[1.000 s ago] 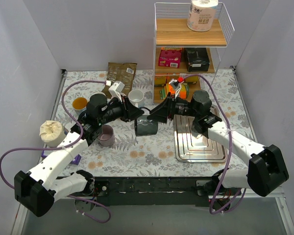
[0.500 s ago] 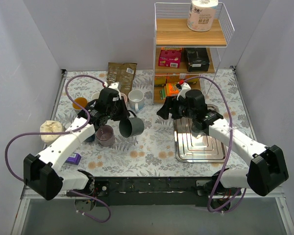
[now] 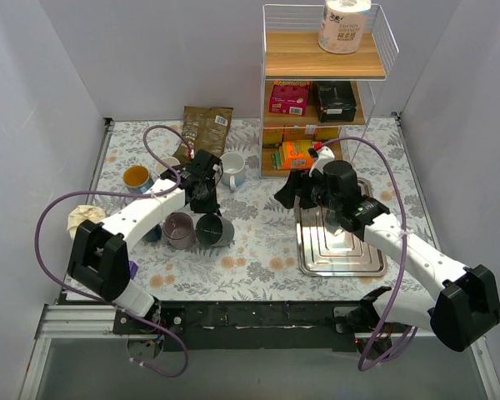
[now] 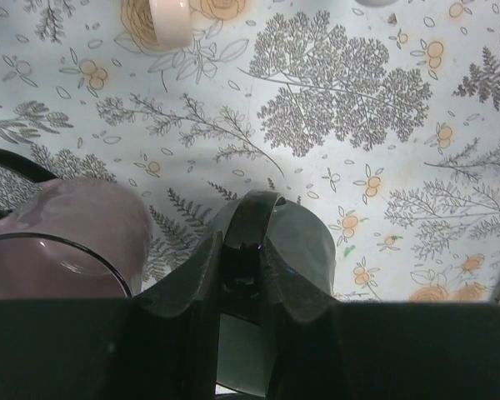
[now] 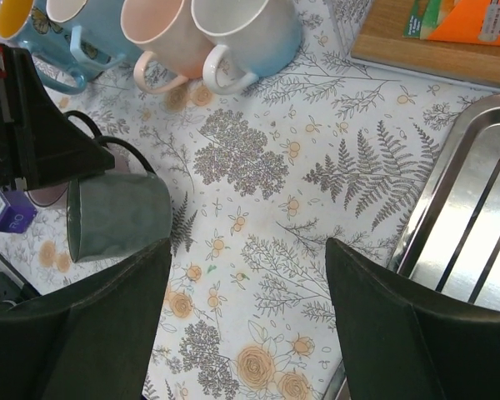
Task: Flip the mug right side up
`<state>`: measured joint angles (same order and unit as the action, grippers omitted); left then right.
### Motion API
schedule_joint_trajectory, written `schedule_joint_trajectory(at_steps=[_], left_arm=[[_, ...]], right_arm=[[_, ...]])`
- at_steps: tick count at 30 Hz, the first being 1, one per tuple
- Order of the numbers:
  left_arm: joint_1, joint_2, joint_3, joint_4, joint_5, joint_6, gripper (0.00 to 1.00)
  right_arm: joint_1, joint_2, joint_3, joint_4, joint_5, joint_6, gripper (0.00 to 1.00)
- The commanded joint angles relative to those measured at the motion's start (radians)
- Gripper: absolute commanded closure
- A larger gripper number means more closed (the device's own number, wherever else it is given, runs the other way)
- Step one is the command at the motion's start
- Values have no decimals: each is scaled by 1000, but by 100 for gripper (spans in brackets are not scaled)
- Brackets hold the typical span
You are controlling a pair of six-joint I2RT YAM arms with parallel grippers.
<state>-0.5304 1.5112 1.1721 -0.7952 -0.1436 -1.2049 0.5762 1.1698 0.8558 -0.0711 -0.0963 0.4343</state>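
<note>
The dark grey-green mug (image 3: 214, 230) is near the table's left middle, its round mouth tipped over to the left. My left gripper (image 3: 206, 200) reaches down on its far side. In the left wrist view that gripper (image 4: 250, 242) is shut on the mug's black handle (image 4: 261, 208), with the mug's body (image 4: 308, 242) just beyond the fingers. The mug (image 5: 121, 217) also shows at the left of the right wrist view. My right gripper (image 3: 296, 190) hangs to the right of the mug, apart from it. It (image 5: 246, 275) stands open over bare cloth with nothing between its fingers.
A purple mug (image 3: 179, 231) stands touching or nearly touching the grey-green one on its left. A white mug (image 3: 232, 167) and others line the back left. A metal tray (image 3: 342, 246) lies at the right, below a shelf rack (image 3: 321, 92). A cream bundle (image 3: 85, 218) sits at the left.
My left arm has carried the mug leftward and nearer, lowering it, still tipped over, beside the purple mug. My right gripper has drawn back to the right, away from the mug.
</note>
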Motion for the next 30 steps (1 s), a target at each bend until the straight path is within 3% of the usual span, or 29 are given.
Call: schedule_joint_trajectory(at_steps=[1,17,25,30], left_arm=[[-5,26,100,-58,-74,18,100],[-11,248,210,-136,-134,27,100],[-11,310,268,-133,-137,28,72],[-13,351,311,-141,-180,21,70]], right_arm=[[2,-28,-27,25,-2,9,19],[2,-55,-77,37,-14,18,19],[2,-52,-77,33,-13,23,19],[2,-50,-58,-12,20,20,19]])
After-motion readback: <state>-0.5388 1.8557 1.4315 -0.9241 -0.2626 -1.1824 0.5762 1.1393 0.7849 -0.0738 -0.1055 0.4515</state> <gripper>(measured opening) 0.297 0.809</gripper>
